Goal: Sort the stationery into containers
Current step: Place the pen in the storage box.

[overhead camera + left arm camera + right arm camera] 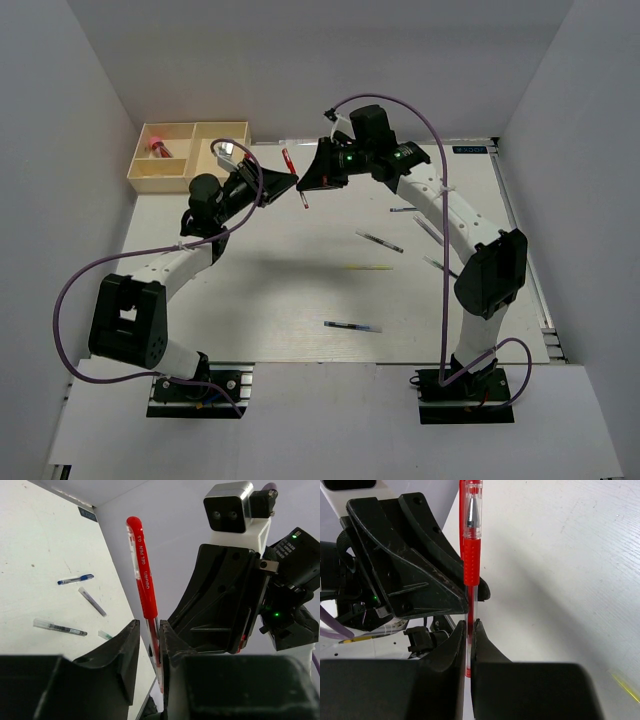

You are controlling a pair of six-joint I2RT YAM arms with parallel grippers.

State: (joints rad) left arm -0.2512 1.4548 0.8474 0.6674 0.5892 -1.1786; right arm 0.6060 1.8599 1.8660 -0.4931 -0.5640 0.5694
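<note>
Red pen (471, 565) — just one — tight in right claw (469, 626), left claw (149, 625) ajar around it

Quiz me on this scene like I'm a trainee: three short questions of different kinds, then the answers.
1. Which gripper has its jaws shut on the red pen?
2. True or false: the pink cylinder lies inside a compartment of the tray.
3. Where is the yellow-green pen? A) in the tray B) loose on the table C) between the left jaws
Key: 1 right gripper; 2 true; 3 B.
</note>
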